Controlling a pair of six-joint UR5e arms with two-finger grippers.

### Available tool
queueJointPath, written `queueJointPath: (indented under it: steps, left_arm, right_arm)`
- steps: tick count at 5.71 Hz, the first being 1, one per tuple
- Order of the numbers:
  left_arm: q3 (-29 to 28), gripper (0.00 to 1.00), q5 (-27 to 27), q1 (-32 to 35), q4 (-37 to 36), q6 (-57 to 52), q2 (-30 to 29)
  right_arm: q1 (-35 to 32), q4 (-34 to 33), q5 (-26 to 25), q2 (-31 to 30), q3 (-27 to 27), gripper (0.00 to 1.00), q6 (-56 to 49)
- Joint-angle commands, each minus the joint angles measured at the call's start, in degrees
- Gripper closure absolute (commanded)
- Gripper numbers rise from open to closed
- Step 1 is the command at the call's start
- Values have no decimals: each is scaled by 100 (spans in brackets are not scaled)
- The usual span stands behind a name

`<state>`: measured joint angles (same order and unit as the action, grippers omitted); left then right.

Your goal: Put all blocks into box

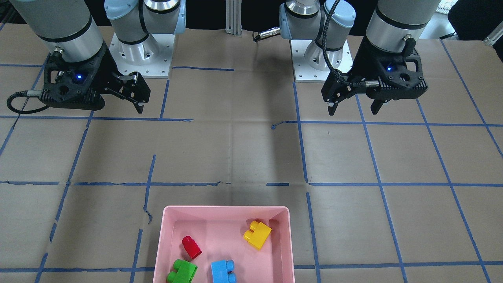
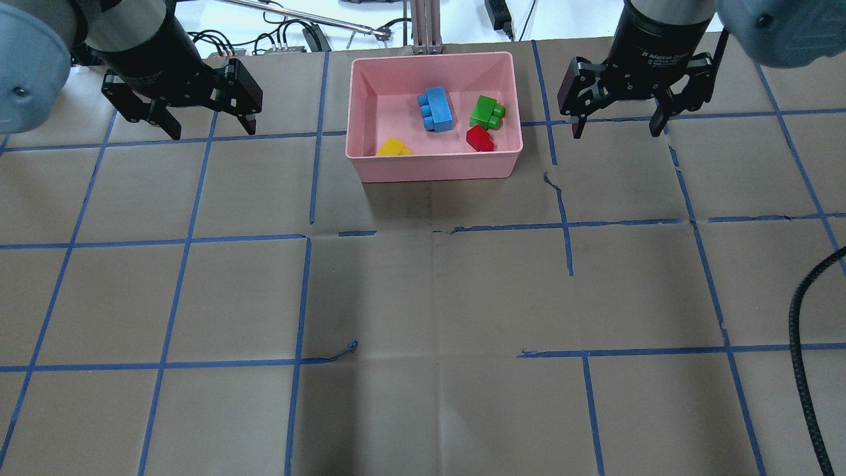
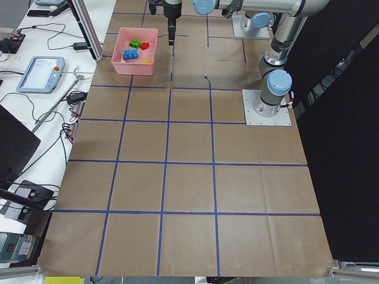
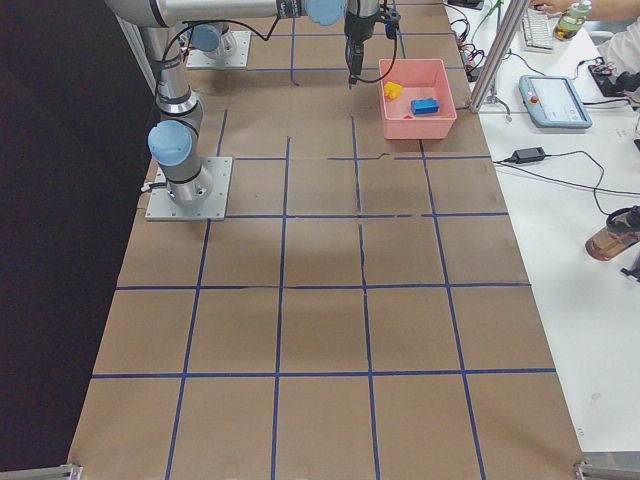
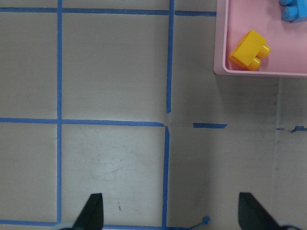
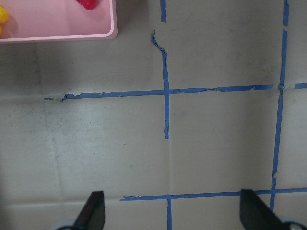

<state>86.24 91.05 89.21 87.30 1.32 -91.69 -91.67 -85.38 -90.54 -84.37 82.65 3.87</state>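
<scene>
The pink box (image 2: 433,173) stands at the table's far middle edge. All four blocks lie inside it: blue (image 2: 436,109), green (image 2: 487,112), red (image 2: 479,139) and yellow (image 2: 394,148). The front view also shows the box (image 1: 226,208) with the yellow (image 1: 257,234), red (image 1: 191,247), green (image 1: 182,272) and blue (image 1: 223,272) blocks. My left gripper (image 2: 213,131) hangs open and empty left of the box. My right gripper (image 2: 617,131) hangs open and empty right of it. The left wrist view shows the yellow block (image 5: 249,50) in the box corner (image 5: 220,48).
A black cable (image 2: 806,370) hangs at the right edge of the overhead view. An aluminium post (image 2: 426,26) stands just behind the box. Both arm bases (image 1: 137,51) (image 1: 318,59) sit on the robot's side. Blue tape lines grid the brown table.
</scene>
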Motion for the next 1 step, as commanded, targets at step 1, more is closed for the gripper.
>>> queueJointPath:
  steps: [1]
  left_arm:
    - [7,1,1,8,42,0,19]
  right_arm:
    - [0,4,1,-9,5,0,0]
